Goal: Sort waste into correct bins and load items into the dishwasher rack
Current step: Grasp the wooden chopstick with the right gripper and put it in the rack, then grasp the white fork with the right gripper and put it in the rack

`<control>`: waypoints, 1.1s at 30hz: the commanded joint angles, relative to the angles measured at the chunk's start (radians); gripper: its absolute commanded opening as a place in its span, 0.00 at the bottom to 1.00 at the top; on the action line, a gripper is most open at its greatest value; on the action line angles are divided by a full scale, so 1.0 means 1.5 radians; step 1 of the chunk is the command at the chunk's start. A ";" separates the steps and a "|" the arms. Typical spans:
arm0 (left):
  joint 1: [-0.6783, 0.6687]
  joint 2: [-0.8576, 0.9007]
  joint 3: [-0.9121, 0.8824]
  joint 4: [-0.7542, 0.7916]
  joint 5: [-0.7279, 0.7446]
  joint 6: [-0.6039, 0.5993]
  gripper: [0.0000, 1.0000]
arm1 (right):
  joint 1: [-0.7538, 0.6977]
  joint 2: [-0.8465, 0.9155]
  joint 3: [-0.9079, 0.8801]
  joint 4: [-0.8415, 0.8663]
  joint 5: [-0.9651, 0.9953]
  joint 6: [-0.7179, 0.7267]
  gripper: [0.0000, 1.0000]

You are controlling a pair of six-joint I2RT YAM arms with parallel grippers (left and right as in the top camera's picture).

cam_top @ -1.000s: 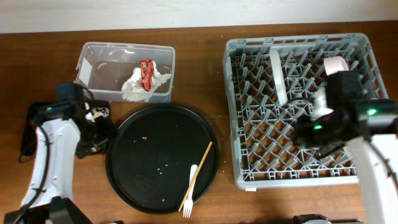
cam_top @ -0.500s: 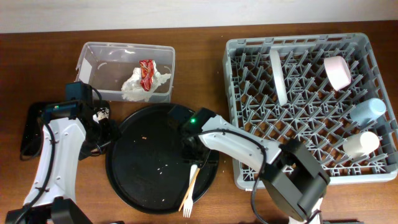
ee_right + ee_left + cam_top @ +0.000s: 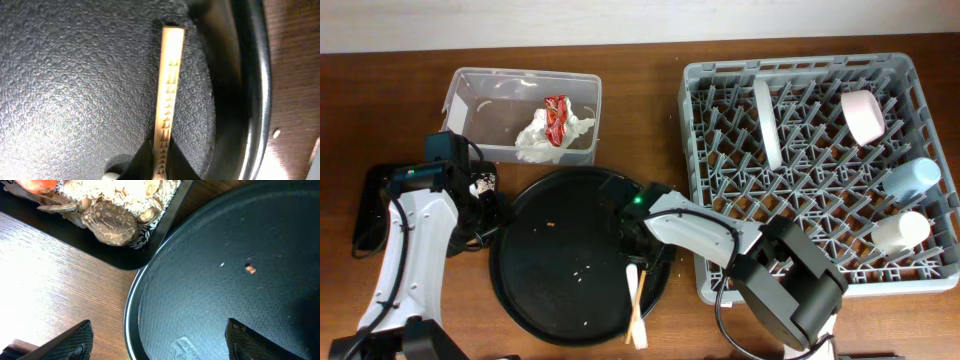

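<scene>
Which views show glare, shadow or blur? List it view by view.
Overhead: sharp and evenly lit, only a faint sheen on the round black tray. Left wrist: broad pale glare washes across the wooden table; food scraps in focus. Right wrist: extreme close-up, wooden stick crisp, dark shadow pooled along its right side.

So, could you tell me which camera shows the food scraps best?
The left wrist view: the food scraps lie close and sharp in the shallow black tray. Overhead, the left arm hides most of them. The right wrist view shows none.
</scene>
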 commanded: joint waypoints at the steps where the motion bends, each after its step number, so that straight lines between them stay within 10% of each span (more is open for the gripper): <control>1: -0.002 -0.006 -0.002 -0.003 -0.005 0.008 0.84 | -0.004 -0.003 -0.008 0.002 0.018 -0.013 0.04; 10: -0.002 -0.006 -0.002 -0.003 -0.005 0.008 0.84 | -0.185 -0.264 0.152 -0.253 0.161 -0.400 0.04; 18: -0.002 -0.006 -0.002 -0.004 -0.005 0.008 0.84 | -0.226 -0.244 -0.050 -0.027 0.134 -0.400 0.09; 20: -0.002 -0.006 -0.002 -0.004 -0.005 0.008 0.84 | -0.226 -0.244 -0.050 0.029 0.133 -0.400 0.27; 22: -0.002 -0.006 -0.002 -0.007 -0.005 0.008 0.84 | -0.226 -0.244 -0.050 0.042 0.138 -0.400 0.69; 27: -0.002 -0.006 -0.002 -0.008 -0.005 0.008 0.84 | -0.207 -0.296 0.059 -0.100 0.066 -0.400 0.65; 33: -0.002 -0.006 -0.002 -0.006 -0.005 0.008 0.84 | 0.065 -0.231 -0.039 -0.126 -0.010 -0.257 0.66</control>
